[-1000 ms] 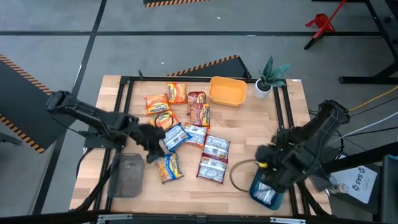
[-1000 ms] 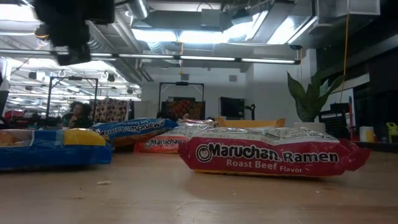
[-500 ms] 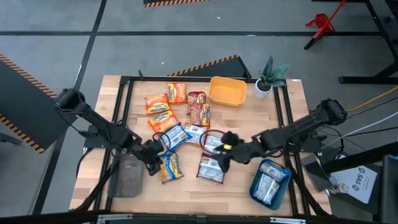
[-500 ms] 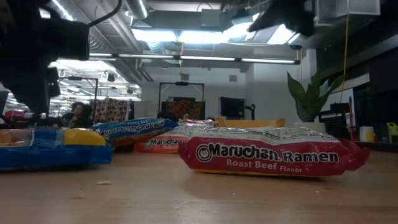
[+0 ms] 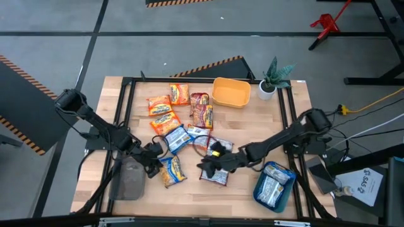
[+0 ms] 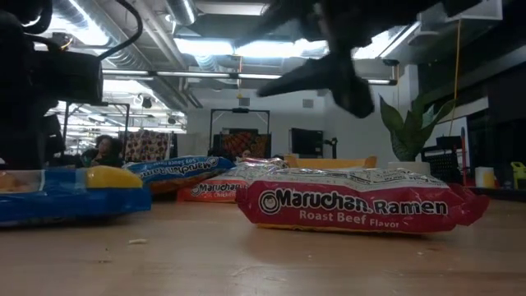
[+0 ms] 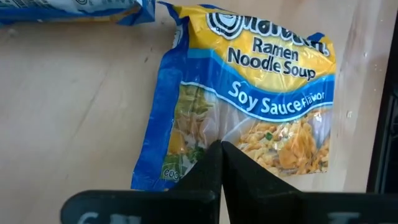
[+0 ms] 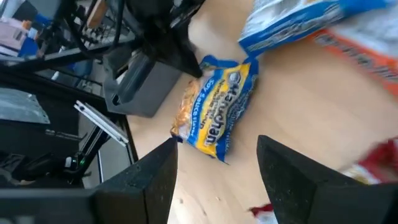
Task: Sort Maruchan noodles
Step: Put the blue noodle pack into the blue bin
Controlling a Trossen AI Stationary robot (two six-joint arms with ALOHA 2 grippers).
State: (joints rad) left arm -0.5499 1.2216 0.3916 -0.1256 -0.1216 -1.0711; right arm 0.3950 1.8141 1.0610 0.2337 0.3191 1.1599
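Several Maruchan noodle packets lie flat on the wooden table [image 5: 252, 132]: orange ones [image 5: 161, 113] toward the far side, blue-and-white ones [image 5: 180, 135] in the middle, red ones [image 5: 218, 150] nearer. My left gripper [image 5: 153, 165] is shut at the end of a blue-and-yellow Soy Sauce packet [image 7: 249, 106] beside the grey tray [image 5: 129, 180]. My right gripper [image 5: 211, 162] hovers open above a red Roast Beef packet [image 6: 362, 205], touching nothing; in its wrist view its fingers [image 8: 155, 180] frame the Soy Sauce packet [image 8: 217, 106]. My left gripper is shut on the bottom end [image 7: 186, 180] of the Soy Sauce packet, the end nearest the grey tray. Its fingers [image 7: 205, 171] come slanting down from the table's left. They hide the exact place of contact. The packet lies flat on the table.
A teal tray [image 5: 284, 189] at the near right holds two blue-and-white packets [image 5: 270, 189]. A yellow bowl [image 5: 230, 91] and a potted plant [image 5: 273, 79] stand at the far edge. Black rails [image 5: 287, 120] run along the table's sides.
My right gripper has swung from over the teal tray toward the table's left and now hangs over the red packets in the middle. My left gripper has moved toward the near edge and down to the Soy Sauce packet's end.
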